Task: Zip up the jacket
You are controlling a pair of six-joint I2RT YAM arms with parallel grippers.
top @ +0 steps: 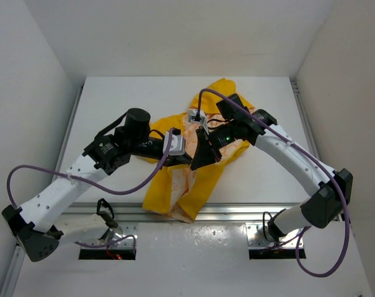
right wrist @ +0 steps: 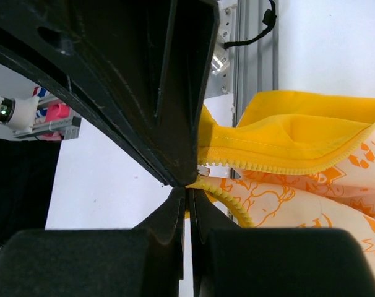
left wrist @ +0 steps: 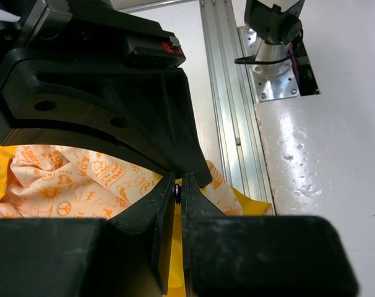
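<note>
Right gripper (right wrist: pixel 189 185): jaws closed, pinching the jacket (right wrist: pixel 299 136) at the end of a row of zipper teeth (right wrist: pixel 268 166). From the fingertips the teeth lead away in two strands, one along the yellow edge above and one curling below over the printed lining (right wrist: pixel 336 204).

Left gripper (left wrist: pixel 178 184): jaws closed to a thin slit with yellow cloth in it. A small dark part sits at the tips; cannot tell whether it is the slider. Lining bunches just beside its fingers.

Step in hand, as I read it: mating the two zipper ends. To do it well:
- hold one side taut and flat;
- bring the other into line with no twist in the strands;
- pull along the teeth, not across them.

Top view: both grippers sit close together over the jacket's middle. The jacket is partly held up off the table (top: pixel 113 105), open side up. Its long axis runs diagonally from beyond the right gripper, back past the left gripper, to the near rail (top: pixel 255 210), which its end overlaps.
</note>
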